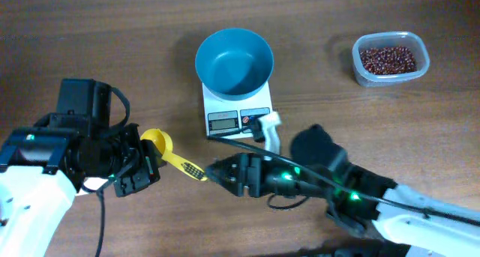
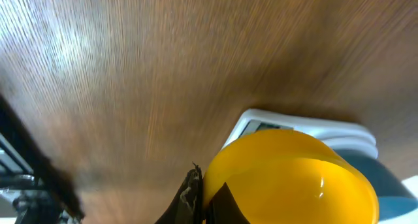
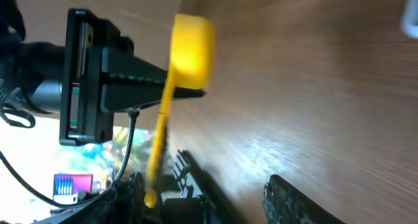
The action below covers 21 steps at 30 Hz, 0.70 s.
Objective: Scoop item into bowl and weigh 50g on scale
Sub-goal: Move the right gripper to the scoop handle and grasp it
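The teal-blue bowl (image 1: 234, 58) stands empty on the white scale (image 1: 236, 121). The beans (image 1: 387, 59) lie in a clear tub (image 1: 358, 71) at the far right. My left gripper (image 1: 150, 156) is shut on the cup rim of a yellow scoop (image 1: 161, 144), held above the table left of the scale. In the left wrist view the scoop (image 2: 287, 178) fills the lower right, with the scale (image 2: 294, 127) and bowl (image 2: 388, 181) behind it. My right gripper (image 1: 217, 172) is open at the scoop's handle tip. In the right wrist view its jaws (image 3: 241, 191) gape, and the scoop (image 3: 191, 44) handle runs down beside the left finger.
A white cable plug (image 1: 270, 129) sticks out from my right arm near the scale's front right corner, under a black cable running over the arm. The wooden table (image 1: 90, 40) extends to the left and back.
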### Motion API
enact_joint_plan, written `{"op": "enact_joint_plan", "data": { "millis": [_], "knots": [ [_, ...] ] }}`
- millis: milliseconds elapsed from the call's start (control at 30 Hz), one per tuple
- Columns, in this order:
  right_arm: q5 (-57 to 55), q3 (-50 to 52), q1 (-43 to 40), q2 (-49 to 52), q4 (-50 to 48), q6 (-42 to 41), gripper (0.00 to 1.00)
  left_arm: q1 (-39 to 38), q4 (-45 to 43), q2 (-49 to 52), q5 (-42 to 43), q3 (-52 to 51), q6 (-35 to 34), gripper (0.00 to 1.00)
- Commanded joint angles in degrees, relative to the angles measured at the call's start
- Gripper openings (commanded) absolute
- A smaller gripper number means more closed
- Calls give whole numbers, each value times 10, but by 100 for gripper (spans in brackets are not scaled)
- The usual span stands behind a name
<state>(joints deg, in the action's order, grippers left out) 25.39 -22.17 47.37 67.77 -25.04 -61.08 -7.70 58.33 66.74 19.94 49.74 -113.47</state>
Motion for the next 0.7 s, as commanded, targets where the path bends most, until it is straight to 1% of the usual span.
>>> {"op": "enact_joint_plan", "data": {
  "millis": [0,67,167,267,400,500,667],
  "knots": [
    [-16,-35,20,10,-3,6,61,-1,10,-5,-82,7,-5,0],
    [-50,-36,31,10,-3,-14,61,0,6,-5,-85,7,-6,0],
    [-107,-36,67,10,-3,-24,61,0,-23,-2,-85,7,-6,0],
    [-170,-36,88,10,-10,-77,61,0,-27,1,-58,7,-6,0],
    [-210,-36,100,12,-30,-83,61,0,-28,1,-16,7,-6,0],
    [-222,-36,101,12,-42,-83,53,0,-27,1,7,7,-6,0],
    [-234,-36,101,12,-44,-82,51,0,-39,1,39,7,-6,0]
  ]
}}
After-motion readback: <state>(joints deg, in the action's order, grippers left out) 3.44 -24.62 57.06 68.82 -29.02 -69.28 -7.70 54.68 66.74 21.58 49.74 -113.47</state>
